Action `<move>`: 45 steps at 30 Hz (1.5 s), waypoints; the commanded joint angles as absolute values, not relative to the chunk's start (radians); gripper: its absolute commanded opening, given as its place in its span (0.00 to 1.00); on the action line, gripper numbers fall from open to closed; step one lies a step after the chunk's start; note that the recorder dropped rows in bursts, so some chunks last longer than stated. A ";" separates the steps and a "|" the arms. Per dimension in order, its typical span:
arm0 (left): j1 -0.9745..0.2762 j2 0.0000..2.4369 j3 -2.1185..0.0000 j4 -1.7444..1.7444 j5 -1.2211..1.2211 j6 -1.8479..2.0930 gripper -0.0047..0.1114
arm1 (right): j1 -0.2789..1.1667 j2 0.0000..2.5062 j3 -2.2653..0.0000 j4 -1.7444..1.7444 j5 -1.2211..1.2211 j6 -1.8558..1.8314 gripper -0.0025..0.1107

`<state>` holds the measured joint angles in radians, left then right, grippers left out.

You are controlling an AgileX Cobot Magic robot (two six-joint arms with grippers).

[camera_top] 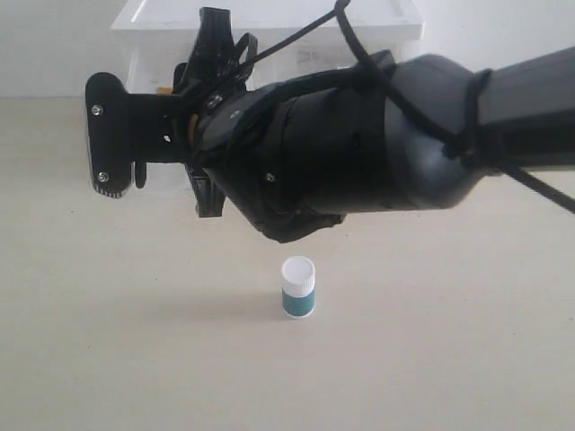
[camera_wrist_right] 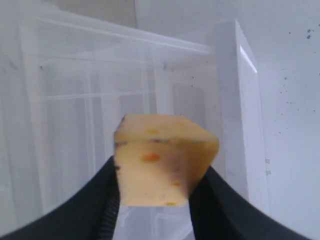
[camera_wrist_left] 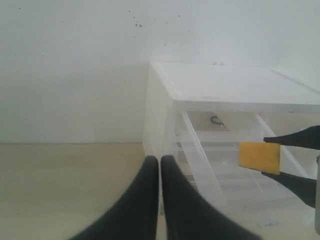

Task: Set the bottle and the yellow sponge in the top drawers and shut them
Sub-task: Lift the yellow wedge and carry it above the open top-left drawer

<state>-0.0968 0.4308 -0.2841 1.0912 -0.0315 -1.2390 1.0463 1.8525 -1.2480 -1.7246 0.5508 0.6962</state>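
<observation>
The yellow sponge [camera_wrist_right: 160,160] is pinched between the fingers of my right gripper [camera_wrist_right: 155,202], close in front of the translucent drawer unit [camera_wrist_right: 232,100]. From the left wrist view the sponge [camera_wrist_left: 259,156] hangs over a pulled-out top drawer [camera_wrist_left: 200,155], held by the right gripper [camera_wrist_left: 267,157]. My left gripper [camera_wrist_left: 160,165] is shut on nothing, low beside the unit's corner. The bottle [camera_top: 298,287] stands upright on the table, white cap up, nearer the camera than the unit. The right arm [camera_top: 359,144] reaches across and hides its own fingertips and the drawers.
The white drawer unit [camera_top: 269,22] stands at the back against a pale wall [camera_wrist_left: 75,75]. Its lower full-width drawers [camera_wrist_left: 235,195] show faintly through the plastic. The beige tabletop [camera_top: 108,341] spreads around the bottle.
</observation>
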 commanded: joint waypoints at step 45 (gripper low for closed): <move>-0.101 0.427 -0.274 1.080 -0.059 -1.245 0.07 | 1.026 1.760 -1.284 -0.732 0.297 0.312 0.02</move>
